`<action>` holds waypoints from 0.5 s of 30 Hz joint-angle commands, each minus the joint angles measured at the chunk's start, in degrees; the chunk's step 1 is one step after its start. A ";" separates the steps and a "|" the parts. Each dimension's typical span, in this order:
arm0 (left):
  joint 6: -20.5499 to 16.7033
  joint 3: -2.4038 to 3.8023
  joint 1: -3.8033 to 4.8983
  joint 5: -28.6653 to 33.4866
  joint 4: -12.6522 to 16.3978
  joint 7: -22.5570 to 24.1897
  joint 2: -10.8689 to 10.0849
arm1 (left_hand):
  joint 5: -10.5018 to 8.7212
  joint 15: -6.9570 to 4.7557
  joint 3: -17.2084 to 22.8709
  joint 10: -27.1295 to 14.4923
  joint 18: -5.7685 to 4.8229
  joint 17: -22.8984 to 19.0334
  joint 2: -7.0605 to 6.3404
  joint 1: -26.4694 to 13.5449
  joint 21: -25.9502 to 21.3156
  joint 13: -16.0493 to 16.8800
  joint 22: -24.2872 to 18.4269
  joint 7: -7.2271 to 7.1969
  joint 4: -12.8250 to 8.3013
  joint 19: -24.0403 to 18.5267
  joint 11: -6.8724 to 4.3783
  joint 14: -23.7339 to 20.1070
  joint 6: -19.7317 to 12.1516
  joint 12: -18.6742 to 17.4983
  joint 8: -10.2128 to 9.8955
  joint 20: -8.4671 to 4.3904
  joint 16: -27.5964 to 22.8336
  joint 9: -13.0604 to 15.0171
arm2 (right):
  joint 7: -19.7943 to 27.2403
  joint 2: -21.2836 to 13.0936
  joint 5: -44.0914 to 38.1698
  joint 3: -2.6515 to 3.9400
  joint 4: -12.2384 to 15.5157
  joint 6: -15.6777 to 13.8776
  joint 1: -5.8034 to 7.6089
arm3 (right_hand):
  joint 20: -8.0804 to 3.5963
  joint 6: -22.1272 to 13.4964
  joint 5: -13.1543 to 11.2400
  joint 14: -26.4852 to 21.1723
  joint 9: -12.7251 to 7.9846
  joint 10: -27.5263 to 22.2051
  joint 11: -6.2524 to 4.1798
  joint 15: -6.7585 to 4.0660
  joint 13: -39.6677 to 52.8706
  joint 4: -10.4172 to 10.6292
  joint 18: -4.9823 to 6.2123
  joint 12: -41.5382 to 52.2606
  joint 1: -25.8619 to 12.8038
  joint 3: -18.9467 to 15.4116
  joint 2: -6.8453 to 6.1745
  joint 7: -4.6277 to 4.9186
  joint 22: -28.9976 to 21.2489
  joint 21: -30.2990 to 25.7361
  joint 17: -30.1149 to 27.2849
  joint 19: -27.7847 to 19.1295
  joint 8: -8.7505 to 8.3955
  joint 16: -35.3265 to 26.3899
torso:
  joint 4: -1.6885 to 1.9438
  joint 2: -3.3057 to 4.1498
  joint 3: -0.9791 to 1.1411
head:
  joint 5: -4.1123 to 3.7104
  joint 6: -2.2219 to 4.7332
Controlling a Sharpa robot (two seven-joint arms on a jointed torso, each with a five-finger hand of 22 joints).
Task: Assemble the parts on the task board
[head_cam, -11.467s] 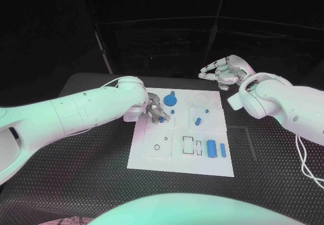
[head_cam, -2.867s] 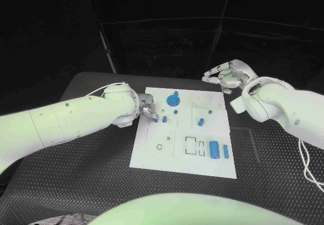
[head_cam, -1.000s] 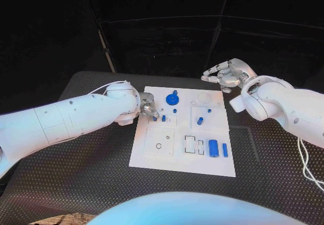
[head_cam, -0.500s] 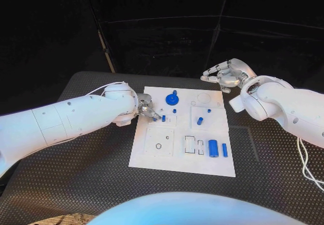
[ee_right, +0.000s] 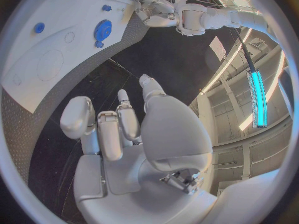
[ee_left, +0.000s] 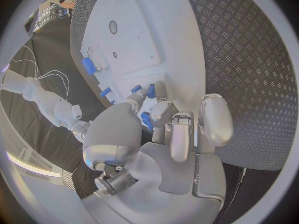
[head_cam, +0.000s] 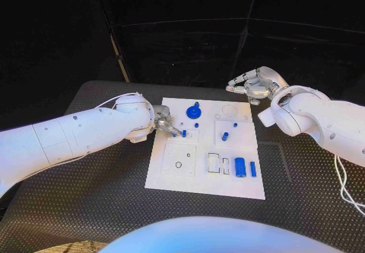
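My left hand [head_cam: 165,124] is pinching a small blue peg [head_cam: 183,133] at its fingertips on the white task board [head_cam: 205,182]; my right hand [head_cam: 255,84] is hovering empty, fingers loosely spread, beyond the board's far corner.

Left hand [head_cam: 165,124]: fingertips sit at the small blue peg [head_cam: 184,133] near the task board [head_cam: 171,179] left edge, but head view is too small to tell if they grip it or only touch, and in the left wrist view the hand's own fingers [ee_left: 163,115] cover the contact and hide part of another blue part [ee_left: 146,120]. Board outlines and holes are too small to read, and the far end of the board is cut off at the circle rim in the right wrist view [ee_right: 25,74]. Right hand [head_cam: 255,84] hangs off the board, fingers partly curled; both arms run out of the head view at its side edges.
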 commanded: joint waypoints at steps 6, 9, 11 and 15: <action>-7.72 2.71 0.13 6.65 2.12 1.01 -1.88 | -1.08 2.38 -4.85 -13.49 3.03 3.98 -0.52 4.14 -20.65 -19.88 1.54 3.06 3.02 -8.63 2.98 1.39 -6.48 -14.66 -2.33 1.84 -7.07 -1.89 | 0.40 -0.03 -0.09 0.04 0.05 0.08 -0.03 | -0.33 -0.49 0.26 4.26 -0.08 -0.16 -0.05 -0.49 -0.05 0.00 -0.06 -0.03 0.22 -0.29 0.50 -0.10 -0.04 -0.24 6.70 0.11 0.24 -0.33 | -0.03 0.02 0.04 | -0.29 0.21; -9.51 3.63 0.32 8.08 3.01 1.68 -2.67 | -1.01 3.99 -6.55 -18.72 5.27 -7.50 -0.57 6.57 -37.60 -22.50 -4.73 4.79 4.48 -16.35 4.78 -4.86 -9.80 -18.38 -3.50 3.29 -16.22 -2.88 | 0.41 -0.03 -0.09 0.04 0.01 0.08 -0.06 | -0.33 -0.49 0.26 4.26 -0.08 -0.16 -0.05 -0.49 -0.05 0.00 -0.06 -0.03 0.22 -0.29 0.50 -0.10 -0.04 -0.24 6.70 0.11 0.24 -0.33 | 0.01 0.01 0.05 | -0.43 0.28; -10.63 4.00 0.48 8.63 3.37 2.79 -2.96 | -1.11 5.16 -7.69 -21.97 5.57 -17.25 -0.49 8.47 -42.07 -24.28 -7.55 5.87 5.54 -18.97 5.93 -10.80 -11.57 -20.89 -4.26 4.42 -25.11 -3.82 | 0.42 -0.01 -0.09 0.04 -0.03 0.08 -0.08 | -0.33 -0.49 0.26 4.26 -0.08 -0.16 -0.05 -0.49 -0.05 0.00 -0.06 -0.03 0.22 -0.29 0.50 -0.10 -0.04 -0.24 6.70 0.11 0.24 -0.33 | 0.00 0.01 0.06 | -0.47 0.32; -13.54 4.38 0.72 9.32 3.25 8.49 -2.61 | -1.33 6.37 -8.75 -26.24 5.84 -32.02 -0.44 13.75 -47.32 -27.96 -12.33 7.02 5.65 -21.28 7.40 -19.20 -13.57 -25.37 -5.88 6.14 -39.81 -5.93 | 0.46 0.09 -0.09 0.04 -0.12 0.10 -0.15 | -0.33 -0.49 0.26 4.26 -0.08 -0.16 -0.05 -0.49 -0.05 0.00 -0.06 -0.03 0.22 -0.29 0.50 -0.10 -0.04 -0.24 6.70 0.11 0.24 -0.33 | -0.05 0.01 0.06 | -0.46 0.54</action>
